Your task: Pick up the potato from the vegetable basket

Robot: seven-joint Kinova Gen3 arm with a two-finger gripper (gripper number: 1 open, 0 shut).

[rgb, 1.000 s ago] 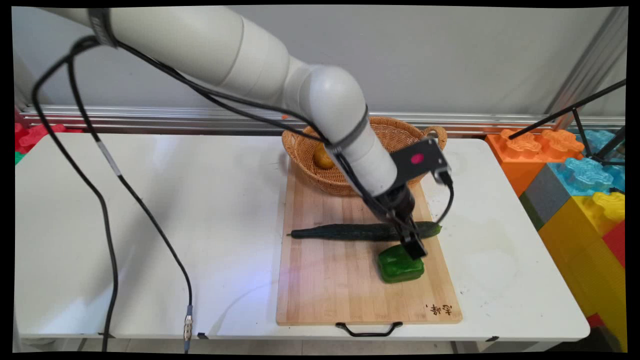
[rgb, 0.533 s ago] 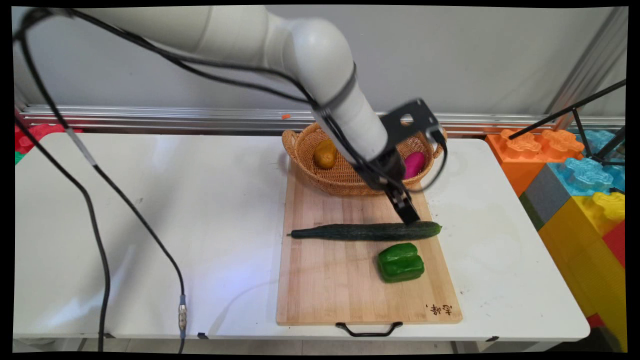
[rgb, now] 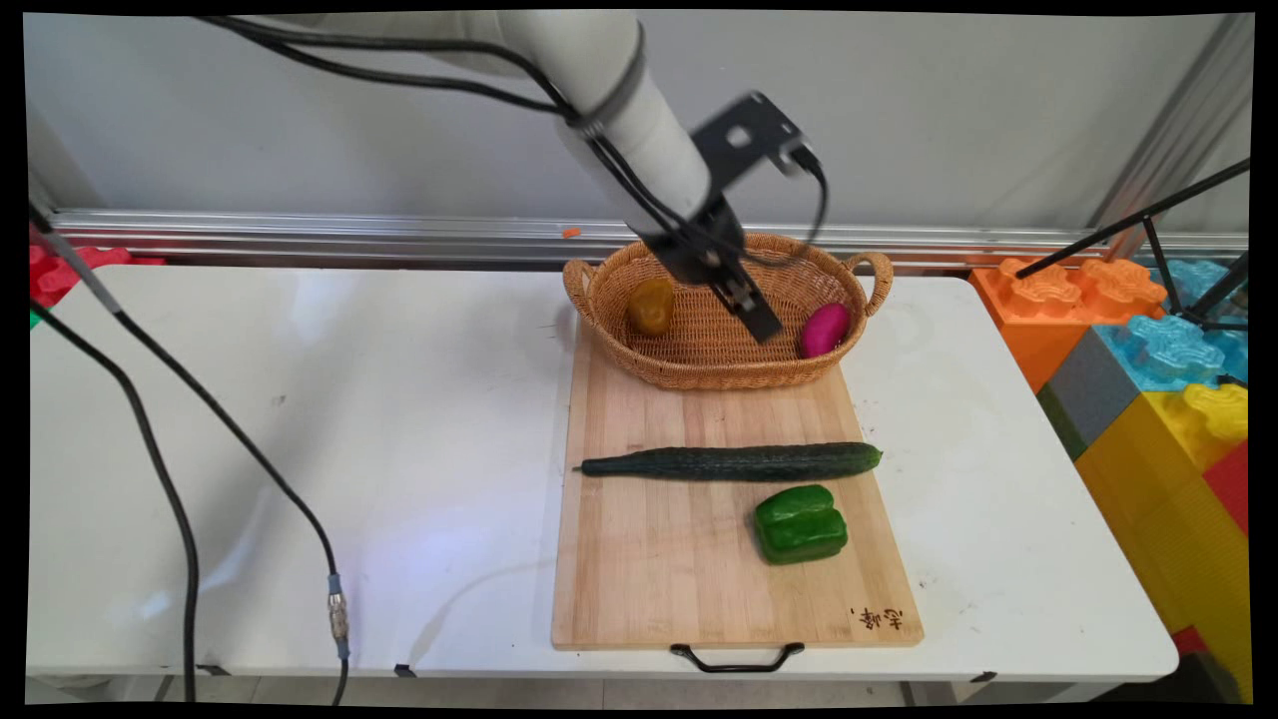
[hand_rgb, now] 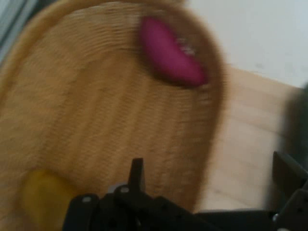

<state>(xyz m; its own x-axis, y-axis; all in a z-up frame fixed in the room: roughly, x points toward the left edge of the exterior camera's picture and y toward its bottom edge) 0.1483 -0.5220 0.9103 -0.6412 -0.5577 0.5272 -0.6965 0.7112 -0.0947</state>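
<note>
My gripper hangs in the air over the middle of a wicker basket at the back of a wooden cutting board. It is open and holds nothing; in the hand view the gripper shows one finger far from the other. In the basket lie a yellow vegetable on the left and a magenta one on the right. The hand view shows the basket, the magenta vegetable and the yellow vegetable. A long cucumber and a green pepper lie on the board.
Large coloured toy blocks and a black tripod leg stand off the table's right end. A metal rail runs along the wall. Black cables hang over the table's left part. The board has a black handle at the front.
The gripper rose from the green pepper and went back and up, over the cucumber, to above the basket. The pepper and the cucumber stayed where they were.
</note>
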